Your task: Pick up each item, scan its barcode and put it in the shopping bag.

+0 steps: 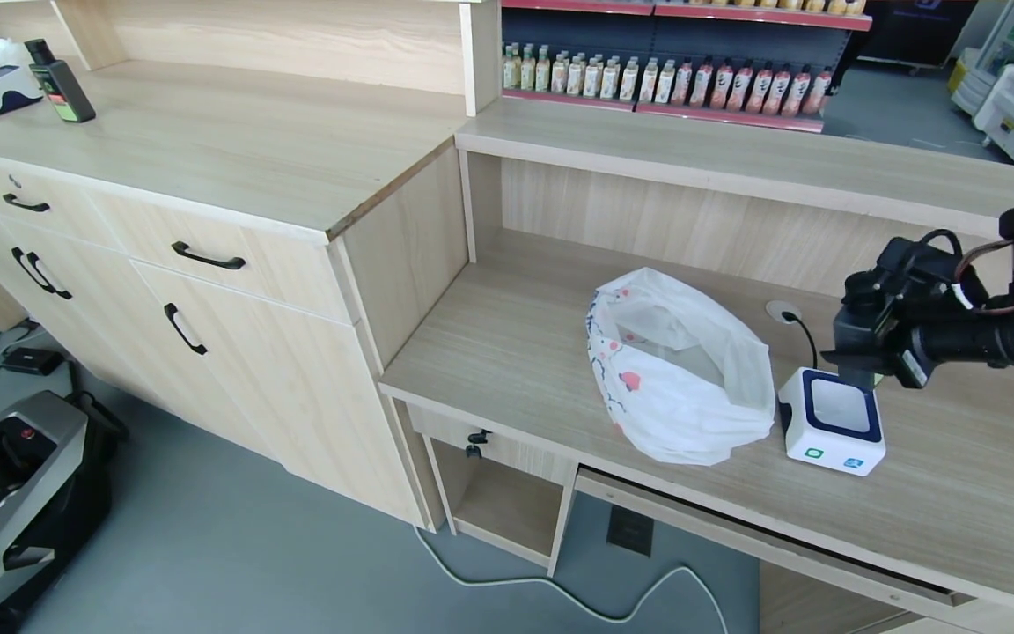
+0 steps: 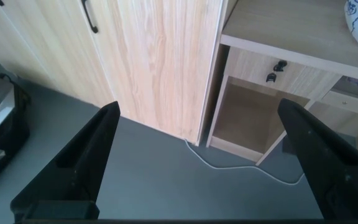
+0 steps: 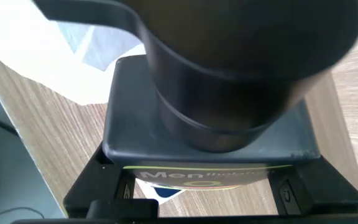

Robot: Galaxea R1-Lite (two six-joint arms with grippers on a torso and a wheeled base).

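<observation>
Right wrist view: dark bottle [image 3: 216, 93] clamped between right jaws, above scanner [image 1: 831, 423]

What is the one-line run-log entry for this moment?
right end effector: shut on dark bottle, above scanner | left end effector: open, over floor | shopping bag: open, beside scanner

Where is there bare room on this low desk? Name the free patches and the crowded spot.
Free: the low desk between the tall cabinet side and the shopping bag; also the desk beyond the scanner, on the robot's right. Crowded: bag and scanner sit close together, with the right gripper holding a dark bottle over the scanner.
</observation>
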